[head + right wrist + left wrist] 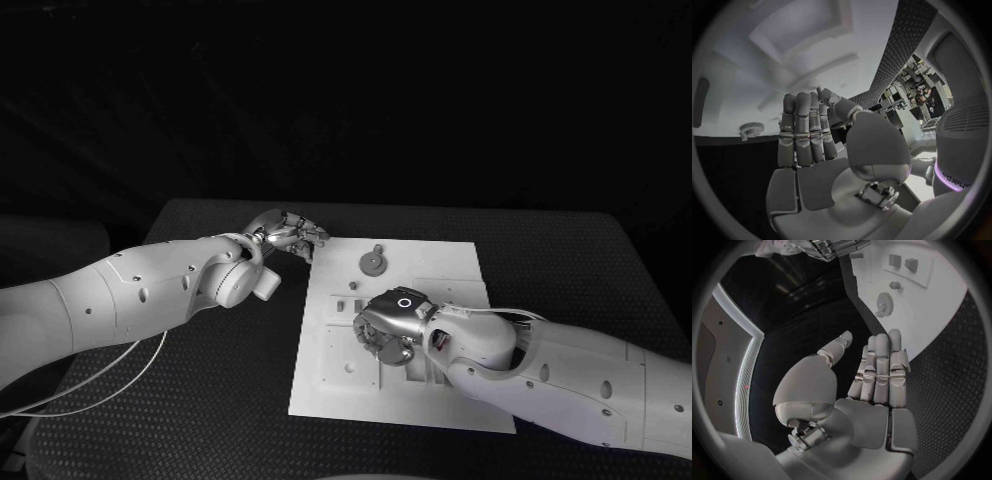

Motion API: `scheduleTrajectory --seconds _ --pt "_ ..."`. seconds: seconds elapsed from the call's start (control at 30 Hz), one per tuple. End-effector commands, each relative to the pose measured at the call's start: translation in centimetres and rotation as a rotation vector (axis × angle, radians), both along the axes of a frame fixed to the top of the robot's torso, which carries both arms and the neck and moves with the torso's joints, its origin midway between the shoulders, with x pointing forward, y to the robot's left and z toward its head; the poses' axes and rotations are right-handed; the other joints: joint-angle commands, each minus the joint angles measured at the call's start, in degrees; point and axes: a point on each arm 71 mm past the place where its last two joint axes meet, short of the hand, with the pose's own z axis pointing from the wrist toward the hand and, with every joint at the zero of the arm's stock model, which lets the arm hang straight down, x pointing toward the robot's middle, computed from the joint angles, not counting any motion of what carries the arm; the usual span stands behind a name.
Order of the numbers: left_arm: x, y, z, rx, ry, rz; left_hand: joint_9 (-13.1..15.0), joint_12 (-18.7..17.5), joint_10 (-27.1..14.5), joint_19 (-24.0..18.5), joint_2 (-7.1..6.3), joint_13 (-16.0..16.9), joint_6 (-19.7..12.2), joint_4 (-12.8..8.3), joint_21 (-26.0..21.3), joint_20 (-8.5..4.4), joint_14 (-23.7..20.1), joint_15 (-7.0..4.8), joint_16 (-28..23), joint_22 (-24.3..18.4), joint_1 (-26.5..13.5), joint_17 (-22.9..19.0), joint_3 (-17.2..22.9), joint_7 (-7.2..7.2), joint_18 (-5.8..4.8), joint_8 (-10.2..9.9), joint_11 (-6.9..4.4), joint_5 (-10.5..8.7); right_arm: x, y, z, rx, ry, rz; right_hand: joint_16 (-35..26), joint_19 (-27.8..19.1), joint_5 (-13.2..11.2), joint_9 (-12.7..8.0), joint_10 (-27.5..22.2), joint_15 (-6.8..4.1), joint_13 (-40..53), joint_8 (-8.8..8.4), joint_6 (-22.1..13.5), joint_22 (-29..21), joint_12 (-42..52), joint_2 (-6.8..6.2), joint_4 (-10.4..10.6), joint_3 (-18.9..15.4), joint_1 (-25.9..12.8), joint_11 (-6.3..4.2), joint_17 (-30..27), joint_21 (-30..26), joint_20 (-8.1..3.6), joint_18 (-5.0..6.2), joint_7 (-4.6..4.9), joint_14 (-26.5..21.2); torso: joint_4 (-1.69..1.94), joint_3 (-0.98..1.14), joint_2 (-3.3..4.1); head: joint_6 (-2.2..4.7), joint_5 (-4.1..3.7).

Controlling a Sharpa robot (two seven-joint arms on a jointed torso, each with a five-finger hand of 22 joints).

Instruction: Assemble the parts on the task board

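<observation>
Right arm (562,385) nearest the head camera, coming in over the lower right corner of the task board (433,265). Right hand (389,325) hovers above the board's middle, palm toward the plate. In the right wrist view its fingers (804,132) are straight and pressed side by side, thumb tip up against the fingertips, nothing between them; whether they touch the board I cannot tell.

Left hand (286,233) sits off the board's far left corner, over the black desk (188,400). In the left wrist view its fingers (882,370) are extended and held together, thumb spread away, empty, tips pointing toward the board edge.

Gear part (374,262), round and toothed with a small stem, lies on the far end of the board, between the two hands, clear of both. From the left wrist the same gear (883,303) lies on the white plate beyond the fingertips, not touched. From the right wrist it (752,130) sits beside the fingers, apart from them.

Two small block parts (903,262) stand on the board further along past the gear. The board near the right hand has slots and small fixtures (346,300), partly hidden by the hand.
</observation>
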Motion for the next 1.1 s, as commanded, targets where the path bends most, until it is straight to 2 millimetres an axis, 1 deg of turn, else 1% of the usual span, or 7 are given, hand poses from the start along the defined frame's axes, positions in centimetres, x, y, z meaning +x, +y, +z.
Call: scheduleTrajectory --seconds 0.03,0.47,0.67,0.97,1.1 --pt "0.00 -0.19 0.11 -0.011 0.002 -0.014 0.0 0.1 -0.4 0.5 -0.06 0.1 -0.4 0.1 -0.4 -0.07 0.4 0.01 -0.4 0.0 -0.6 0.1 -0.2 0.01 1.08 -0.2 0.00 -0.20 -0.10 -0.18 -0.35 -0.029 0.007 0.002 0.3 0.4 0.4 0.1 0.4 -0.45 0.1 0.13 0.4 1.4 -0.4 0.36 0.1 0.3 -0.1 0.10 0.1 0.3 -0.13 0.83 -0.15 0.0 -0.02 0.03 0.00 -0.17 0.11" --pt "0.08 -0.11 0.07 -0.010 0.004 -0.013 0.0 0.1 -0.5 0.5 -0.07 0.1 -0.4 0.1 -0.4 -0.06 0.4 0.02 -0.4 0.0 -0.6 0.1 -0.3 0.01 1.08 -0.2 0.01 -0.20 -0.18 -0.41 -0.33 -0.030 0.010 -0.001 0.3 0.4 0.4 0.2 0.4 -0.45 0.1 0.10 0.4 1.4 -0.4 0.37 0.1 0.4 -0.1 0.09 0.1 0.3 -0.15 0.83 -0.15 0.0 -0.03 0.04 0.00 -0.30 0.22" --pt "0.16 0.04 0.05 -0.008 0.004 -0.010 0.0 0.1 -0.5 0.5 -0.07 0.1 -0.5 0.2 -0.5 -0.04 0.4 0.03 -0.5 0.0 -0.6 0.2 -0.3 0.02 1.07 -0.2 0.02 -0.20 -0.10 -0.49 -0.36 -0.030 0.009 -0.003 0.3 0.3 0.4 0.2 0.4 -0.45 0.1 0.09 0.4 1.4 -0.5 0.38 0.1 0.4 -0.1 0.09 0.1 0.4 -0.15 0.83 -0.15 0.0 -0.03 0.00 0.01 -0.23 0.24" --pt "0.13 -0.09 0.05 -0.009 0.005 -0.013 0.0 0.0 -0.6 0.5 -0.08 0.1 -0.5 0.2 -0.5 -0.05 0.4 0.04 -0.5 0.0 -0.6 0.2 -0.3 0.03 1.08 -0.2 0.04 -0.19 0.03 -0.18 -0.52 -0.042 0.017 -0.005 0.3 0.3 0.4 0.3 0.4 -0.45 0.1 0.05 0.4 1.4 -0.5 0.38 0.1 0.4 -0.1 0.10 0.1 0.4 -0.15 0.83 -0.14 -0.1 -0.02 -0.06 -0.01 -0.32 0.14" --pt "0.12 -0.05 0.05 -0.009 0.006 -0.012 0.0 0.0 -0.6 0.5 -0.07 0.1 -0.5 0.2 -0.5 -0.04 0.4 0.05 -0.5 0.0 -0.6 0.2 -0.3 0.03 1.08 -0.2 0.04 -0.20 0.04 0.01 -0.73 -0.050 0.022 -0.006 0.3 0.3 0.4 0.3 0.4 -0.44 0.1 0.02 0.4 1.4 -0.6 0.41 0.1 0.4 -0.1 0.11 0.1 0.4 -0.15 0.83 -0.13 -0.1 0.04 -0.02 0.00 -0.37 0.10"
